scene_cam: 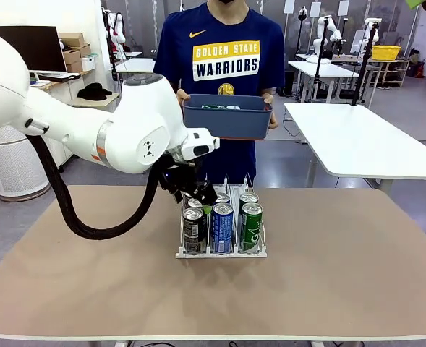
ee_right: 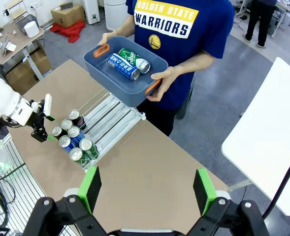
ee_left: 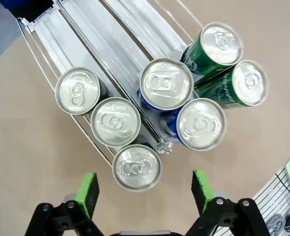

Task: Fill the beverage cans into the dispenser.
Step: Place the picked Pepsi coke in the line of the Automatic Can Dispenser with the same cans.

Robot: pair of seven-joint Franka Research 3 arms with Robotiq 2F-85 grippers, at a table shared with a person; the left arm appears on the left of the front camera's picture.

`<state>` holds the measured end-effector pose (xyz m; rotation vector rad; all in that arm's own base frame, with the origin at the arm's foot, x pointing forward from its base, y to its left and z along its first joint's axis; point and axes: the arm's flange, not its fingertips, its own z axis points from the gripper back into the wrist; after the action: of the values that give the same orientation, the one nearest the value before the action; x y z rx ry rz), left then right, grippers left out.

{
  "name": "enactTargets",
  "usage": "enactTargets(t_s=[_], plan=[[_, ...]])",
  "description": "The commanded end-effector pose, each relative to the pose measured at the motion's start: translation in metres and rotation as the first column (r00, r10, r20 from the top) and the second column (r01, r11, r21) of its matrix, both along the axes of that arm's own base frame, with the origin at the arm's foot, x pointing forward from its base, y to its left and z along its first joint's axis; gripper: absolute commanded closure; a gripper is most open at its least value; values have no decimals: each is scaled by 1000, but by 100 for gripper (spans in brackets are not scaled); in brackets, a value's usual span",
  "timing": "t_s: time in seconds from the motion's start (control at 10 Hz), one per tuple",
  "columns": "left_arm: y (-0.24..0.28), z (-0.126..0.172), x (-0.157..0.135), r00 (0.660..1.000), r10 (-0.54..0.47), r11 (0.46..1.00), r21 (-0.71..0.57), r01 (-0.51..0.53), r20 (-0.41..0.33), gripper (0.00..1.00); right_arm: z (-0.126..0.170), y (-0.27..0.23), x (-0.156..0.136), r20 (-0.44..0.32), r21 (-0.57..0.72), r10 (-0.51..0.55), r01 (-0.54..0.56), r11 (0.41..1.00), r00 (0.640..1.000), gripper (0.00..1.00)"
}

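The dispenser stands mid-table with its three lanes running away from me. Dark cans fill the left lane, blue ones the middle, green ones the right. My left gripper hovers just above the dark lane. In its wrist view the left gripper is open, and the nearest dark can stands just beyond the green pads, not between them. The rear rails of the dispenser are bare. My right gripper hangs open high over the table, holding nothing.
A person at the far edge holds a blue bin with both hands. In the right wrist view the bin holds a blue-and-white can and a green can. A white table stands back right.
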<state>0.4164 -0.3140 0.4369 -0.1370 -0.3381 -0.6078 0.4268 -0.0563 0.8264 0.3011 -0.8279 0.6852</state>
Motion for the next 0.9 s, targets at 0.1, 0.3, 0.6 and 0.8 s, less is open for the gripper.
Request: enactTargets(t_s=[0.1,0.3,0.6,0.8], plan=[[8,11,-27,1000,6,1000,-14,-5,24,0,-1,2,-1,-2,2,6,-6,1000,1000,0],[0,13,-13,1000,1,1000,-5,-1,24,0,-1,2,-1,-2,2,6,-6,1000,1000,0],[0,13,-13,1000,1,1000,-5,-1,24,0,-1,2,-1,-2,2,6,-6,1000,1000,0],[0,13,-13,1000,1,1000,-5,-1,24,0,-1,2,-1,-2,2,6,-6,1000,1000,0]])
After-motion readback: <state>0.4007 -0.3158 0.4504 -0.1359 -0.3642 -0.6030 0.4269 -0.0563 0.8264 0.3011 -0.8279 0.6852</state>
